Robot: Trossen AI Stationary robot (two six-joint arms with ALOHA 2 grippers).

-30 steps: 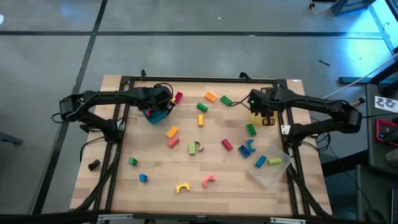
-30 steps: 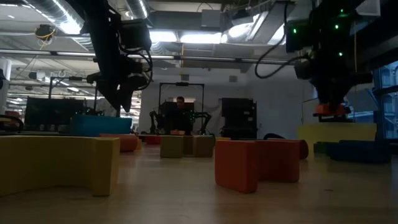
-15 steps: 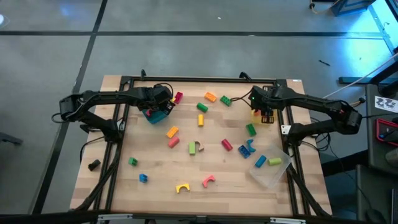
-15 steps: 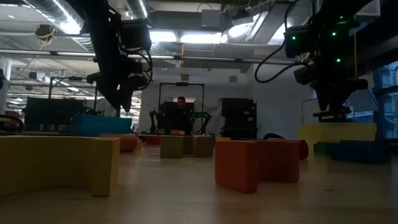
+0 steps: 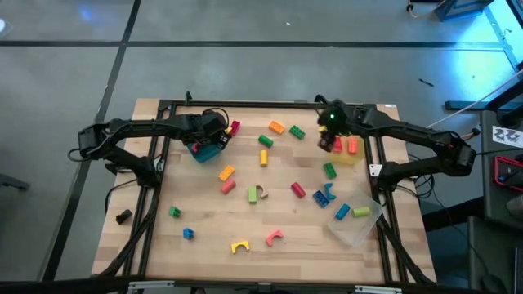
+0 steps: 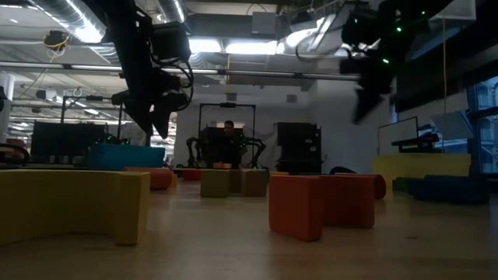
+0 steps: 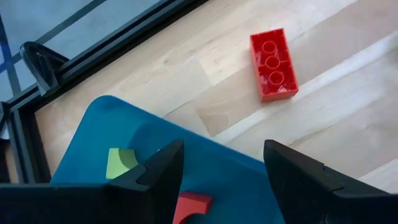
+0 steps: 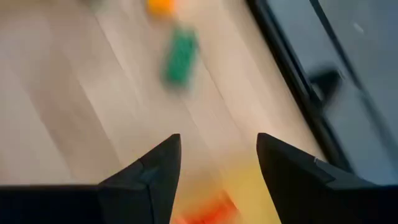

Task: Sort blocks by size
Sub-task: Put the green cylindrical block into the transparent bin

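Note:
Coloured blocks lie scattered over the wooden table [image 5: 204,261], among them a red brick [image 7: 273,65], a green brick [image 8: 180,59] and a yellow arch [image 5: 239,246]. My left gripper [image 7: 221,152] hangs open over the teal tray [image 7: 112,130] at the far left; a green block [image 7: 121,163] and a red block [image 7: 193,205] lie in that tray. My right gripper [image 8: 217,146] is open and empty above the left edge of the yellow tray [image 5: 350,157], which holds an orange block [image 5: 353,145] and a red one [image 5: 337,144].
A clear tray [image 5: 355,227] at the near right holds a yellow block [image 5: 360,212]. A small black lump [image 5: 123,216] lies on the wood near the table's left edge. Black frame rails [image 5: 261,104] run along the far edge and both sides. The open wood is widest along the near edge.
My right gripper has opened and let go of an orange block, which now lies in the yellow tray. It has then risen, rolled about its wrist and swung toward the table's far left, off the tray.

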